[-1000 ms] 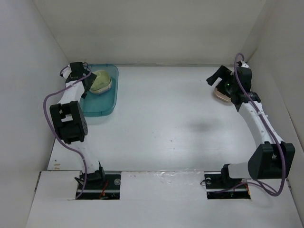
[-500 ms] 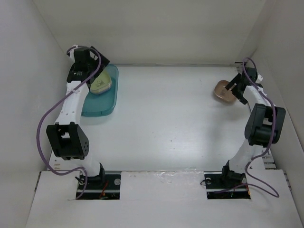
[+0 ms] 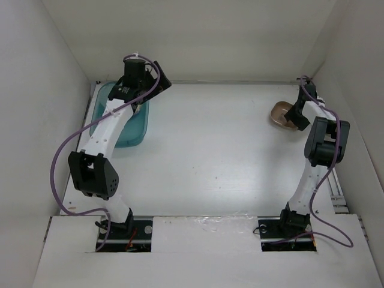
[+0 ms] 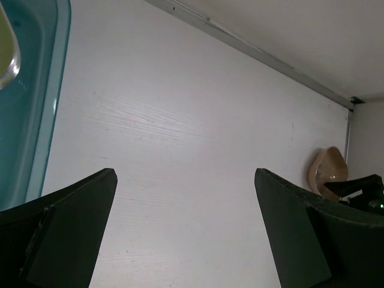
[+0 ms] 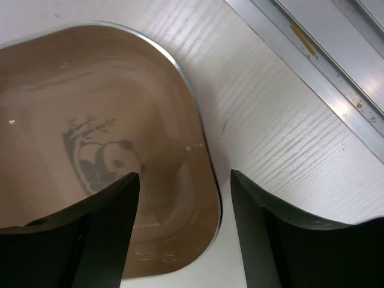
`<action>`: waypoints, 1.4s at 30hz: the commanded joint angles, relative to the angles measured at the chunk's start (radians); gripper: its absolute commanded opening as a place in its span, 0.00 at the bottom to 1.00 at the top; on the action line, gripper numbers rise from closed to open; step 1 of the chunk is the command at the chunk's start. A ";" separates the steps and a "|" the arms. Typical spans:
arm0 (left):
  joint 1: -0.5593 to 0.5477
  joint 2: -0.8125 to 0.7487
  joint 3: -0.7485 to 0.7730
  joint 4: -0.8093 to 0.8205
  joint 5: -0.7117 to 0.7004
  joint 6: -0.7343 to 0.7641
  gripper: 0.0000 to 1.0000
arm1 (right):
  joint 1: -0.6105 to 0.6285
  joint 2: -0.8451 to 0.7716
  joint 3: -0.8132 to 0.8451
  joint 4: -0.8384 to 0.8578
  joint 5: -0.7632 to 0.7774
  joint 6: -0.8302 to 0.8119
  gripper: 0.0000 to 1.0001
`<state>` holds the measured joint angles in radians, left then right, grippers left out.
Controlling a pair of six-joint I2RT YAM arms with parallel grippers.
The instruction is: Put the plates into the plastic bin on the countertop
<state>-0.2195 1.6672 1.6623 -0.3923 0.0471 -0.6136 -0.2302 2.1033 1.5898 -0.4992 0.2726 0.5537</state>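
Observation:
A brown plate (image 3: pixel 281 114) with a panda print lies on the white countertop (image 3: pixel 216 144) at the far right. It takes up about the left half of the right wrist view (image 5: pixel 90 138). My right gripper (image 5: pixel 184 175) is open, its jaws astride the plate's right rim, one finger over the dish, one over the countertop; from above it (image 3: pixel 295 115) sits at the plate's right edge. The teal plastic bin (image 3: pixel 129 129) stands at the far left. My left gripper (image 3: pixel 157 78) is open and empty (image 4: pixel 185 174), raised by the bin's far right corner. A yellow-green plate edge (image 4: pixel 6 54) shows inside the bin (image 4: pixel 36 120).
White walls close in the countertop on the left, back and right. A metal rail (image 5: pixel 312 66) runs along the countertop's edge just beyond the brown plate, and another (image 4: pixel 252 51) along the back. The left arm's purple cable (image 3: pixel 60 156) loops out to the left.
My left arm has lifted away from the plate in the bin and swung right and back. My right gripper has come down lower and closer onto the brown plate's right rim.

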 commanded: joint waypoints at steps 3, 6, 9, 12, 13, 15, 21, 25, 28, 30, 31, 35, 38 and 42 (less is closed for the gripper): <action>-0.017 -0.012 0.047 -0.025 -0.033 0.038 1.00 | -0.020 0.049 0.111 -0.121 -0.007 -0.023 0.38; -0.032 -0.012 0.047 -0.025 -0.006 0.038 1.00 | -0.011 0.029 0.099 -0.133 -0.032 -0.023 0.00; -0.102 0.043 0.121 -0.055 -0.061 0.080 1.00 | 0.056 -0.047 0.085 -0.110 -0.023 -0.023 0.00; -0.224 0.103 0.195 -0.103 -0.113 0.089 1.00 | 0.170 -0.143 0.085 -0.099 0.023 -0.023 0.00; -0.265 0.136 0.195 -0.115 -0.113 0.089 1.00 | 0.198 -0.163 0.094 -0.099 0.023 -0.034 0.00; -0.300 0.163 0.195 -0.099 -0.101 0.089 1.00 | 0.250 -0.209 0.095 -0.099 0.023 -0.034 0.00; -0.396 0.232 0.215 -0.091 -0.141 0.075 1.00 | 0.451 -0.279 0.084 -0.087 -0.035 -0.043 0.00; -0.396 0.241 0.195 -0.079 -0.173 0.057 1.00 | 0.555 -0.339 0.039 -0.041 -0.088 -0.032 0.00; -0.396 0.241 0.173 -0.065 -0.213 0.046 0.97 | 0.620 -0.397 0.010 -0.022 -0.130 -0.032 0.00; -0.396 0.241 0.163 -0.065 -0.260 0.037 0.96 | 0.649 -0.428 -0.016 0.002 -0.156 -0.023 0.00; -0.396 0.241 0.163 -0.065 -0.260 0.028 0.94 | 0.661 -0.459 -0.027 0.019 -0.156 -0.023 0.00; -0.396 0.262 0.149 -0.051 -0.280 0.028 0.51 | 0.695 -0.502 -0.027 0.010 -0.142 -0.023 0.00; -0.396 0.273 0.188 -0.097 -0.309 0.008 0.00 | 0.706 -0.511 -0.017 -0.002 -0.081 -0.023 0.08; -0.324 0.217 0.197 -0.118 -0.322 -0.001 0.00 | 0.669 -0.502 0.006 -0.047 -0.018 -0.034 1.00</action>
<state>-0.6094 1.9327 1.8420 -0.4725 -0.2214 -0.6060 0.4480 1.6547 1.5497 -0.5900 0.2062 0.5224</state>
